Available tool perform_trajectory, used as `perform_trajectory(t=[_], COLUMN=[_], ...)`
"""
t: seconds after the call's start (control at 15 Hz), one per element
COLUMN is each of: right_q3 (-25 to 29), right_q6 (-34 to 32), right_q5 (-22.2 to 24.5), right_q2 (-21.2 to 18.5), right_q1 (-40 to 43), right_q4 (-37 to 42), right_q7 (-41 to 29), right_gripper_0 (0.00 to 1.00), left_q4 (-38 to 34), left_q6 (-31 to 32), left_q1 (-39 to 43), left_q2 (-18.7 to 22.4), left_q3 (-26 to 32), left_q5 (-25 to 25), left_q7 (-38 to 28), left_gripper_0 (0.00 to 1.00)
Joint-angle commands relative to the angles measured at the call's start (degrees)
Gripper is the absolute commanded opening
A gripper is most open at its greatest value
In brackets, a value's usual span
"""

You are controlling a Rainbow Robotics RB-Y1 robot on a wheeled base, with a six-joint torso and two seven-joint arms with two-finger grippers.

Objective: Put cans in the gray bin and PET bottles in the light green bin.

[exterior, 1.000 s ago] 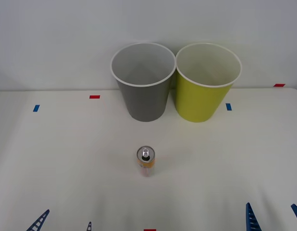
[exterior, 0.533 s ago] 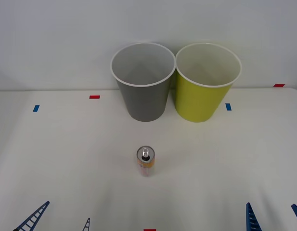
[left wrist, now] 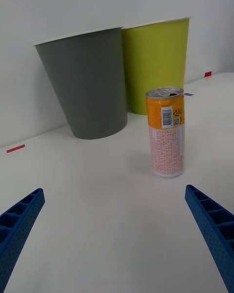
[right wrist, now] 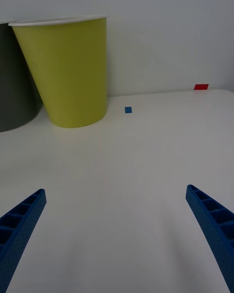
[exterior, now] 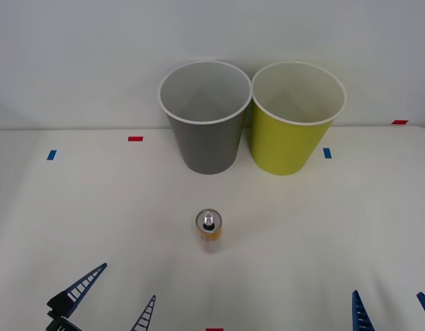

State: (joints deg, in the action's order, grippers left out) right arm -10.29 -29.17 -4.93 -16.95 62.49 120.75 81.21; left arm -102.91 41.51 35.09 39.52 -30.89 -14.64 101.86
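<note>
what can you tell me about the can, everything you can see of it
The can is a small slim drink can standing upright on the white table, in front of the gray bin and apart from it. It looks like metal: a silver top with a pull tab, an orange upper band bearing a barcode, and a pale patterned lower body. Nothing touches it but the table. The left gripper, open, is near it but not in contact.

The can (left wrist: 166,132) looks like thin metal, its top bare and shiny, its body printed and glossy. The gray bin (exterior: 204,117) and light green bin (exterior: 295,118) look matt and smooth. The white table (exterior: 322,227) is smooth, faintly sheeny.
</note>
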Motion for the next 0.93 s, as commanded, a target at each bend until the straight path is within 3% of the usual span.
perform_trajectory(t=[0.07, 0.93], right_q3=[0.00, 0.00], right_q6=[-0.01, -0.01], right_q5=[0.01, 0.01], right_q2=[-0.01, -0.01], right_q1=[0.00, 0.00], right_q4=[0.01, 0.01], right_q7=[0.00, 0.00], right_gripper_0=[1.00, 1.00], left_q4=[1.57, 2.28], left_q6=[-0.02, -9.25], left_q1=[-4.33, -18.83], left_q2=[0.91, 0.12], left_q3=[-2.34, -10.95], left_q5=[-0.13, -2.76], left_q7=[0.10, -0.17], left_gripper_0=[1.00, 1.00])
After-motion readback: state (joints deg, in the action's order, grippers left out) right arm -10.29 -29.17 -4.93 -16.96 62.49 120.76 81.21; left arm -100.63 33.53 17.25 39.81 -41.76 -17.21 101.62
